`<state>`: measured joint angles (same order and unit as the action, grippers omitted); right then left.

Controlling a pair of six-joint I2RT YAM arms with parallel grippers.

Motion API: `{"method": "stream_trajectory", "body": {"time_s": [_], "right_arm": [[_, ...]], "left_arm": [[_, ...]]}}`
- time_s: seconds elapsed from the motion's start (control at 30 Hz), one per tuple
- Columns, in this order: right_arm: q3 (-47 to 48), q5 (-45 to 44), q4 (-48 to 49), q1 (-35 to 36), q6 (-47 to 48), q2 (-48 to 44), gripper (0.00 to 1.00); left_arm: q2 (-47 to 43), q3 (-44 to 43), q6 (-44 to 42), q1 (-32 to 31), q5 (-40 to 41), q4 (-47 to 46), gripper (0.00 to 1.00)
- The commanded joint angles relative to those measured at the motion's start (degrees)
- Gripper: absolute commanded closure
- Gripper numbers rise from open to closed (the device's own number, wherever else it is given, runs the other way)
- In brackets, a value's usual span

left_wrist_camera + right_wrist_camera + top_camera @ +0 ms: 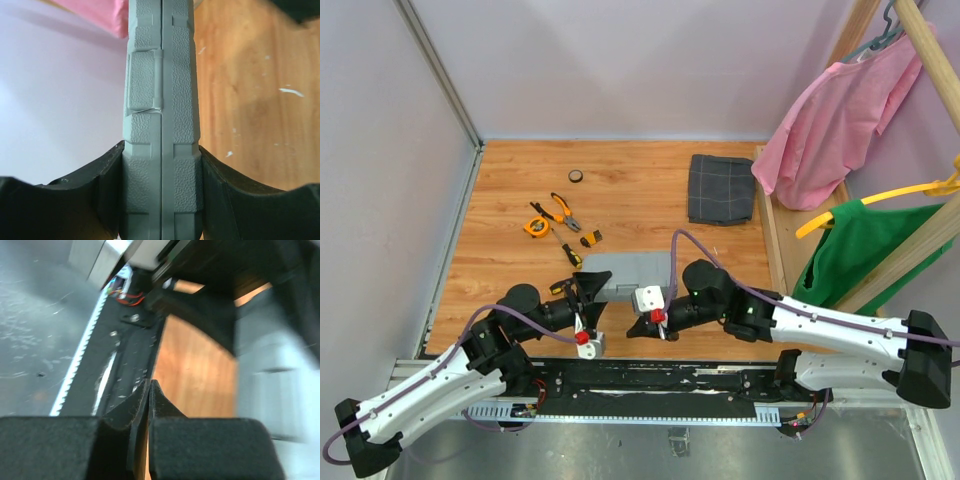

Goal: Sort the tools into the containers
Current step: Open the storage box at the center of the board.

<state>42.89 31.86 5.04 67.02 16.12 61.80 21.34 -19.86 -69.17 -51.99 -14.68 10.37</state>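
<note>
The grey tool case (632, 270) is held closed above the wooden table, near the front edge. My left gripper (591, 290) is shut on its left end. In the left wrist view the case's textured edge and seam (161, 100) fill the space between both fingers (107, 175), which press on either side of it. My right gripper (634, 331) hovers just in front of the case, shut with nothing held; its fingertips (150, 386) meet over the wooden table top. Loose tools lie behind the case: an orange tape measure (535, 227), pliers (561, 210), a screwdriver (569, 254) and a small bit holder (591, 239).
A folded dark checked cloth (722, 188) lies at the back right. A small black ring (577, 176) sits at the back. A wooden rack with pink (840, 110) and green (865, 250) garments stands on the right. Walls close the left and back.
</note>
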Motion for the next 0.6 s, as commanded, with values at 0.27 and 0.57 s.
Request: {"method": "stream_trajectory", "body": {"time_s": [0.27,0.57], "right_arm": [[-2.9,-0.9,-2.9,2.8,-5.8,-3.7,0.87],[4.3,-10.1,-11.9,1.6,2.3,-6.6,0.55]], "left_arm": [[-1.0,-1.5,-0.2,0.3,3.7,-10.2,1.00],[-0.5,-1.9,-6.0,0.3,3.2,-6.0,1.00]]}}
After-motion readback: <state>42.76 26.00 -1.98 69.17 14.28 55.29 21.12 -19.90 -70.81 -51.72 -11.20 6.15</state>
